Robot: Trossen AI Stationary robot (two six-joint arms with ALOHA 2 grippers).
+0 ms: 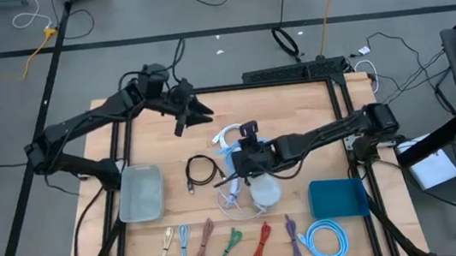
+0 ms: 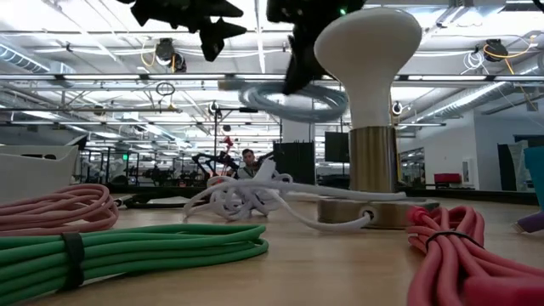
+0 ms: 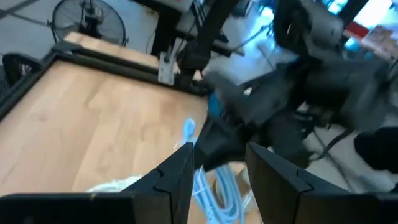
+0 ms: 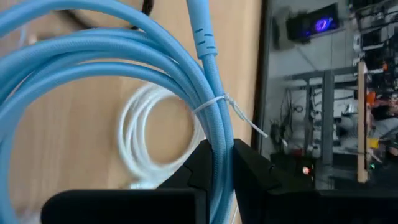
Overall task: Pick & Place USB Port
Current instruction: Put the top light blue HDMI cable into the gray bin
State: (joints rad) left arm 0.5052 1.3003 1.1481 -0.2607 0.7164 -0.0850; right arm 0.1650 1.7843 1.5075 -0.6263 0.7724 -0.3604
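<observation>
Right gripper [image 4: 219,163]: 2 fingers pinching the light-blue coiled cable [image 4: 112,53], lifted clear of the bench [image 1: 295,112], just left of the white lamp [image 1: 263,191] and above a white cable tangle [image 2: 238,194]. Left gripper [image 1: 194,108]: well back-left of the lamp, above bare bench, fingers spread, nothing between them. Clear tray [image 1: 140,194] far left of lamp, blue bin [image 1: 338,198] right.

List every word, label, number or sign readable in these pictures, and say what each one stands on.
None can be read.
The light blue cable held in the right gripper bears only short dark ticks near its plug, not letters.
The glowing purple screen behind the table is too blurred to read.
</observation>
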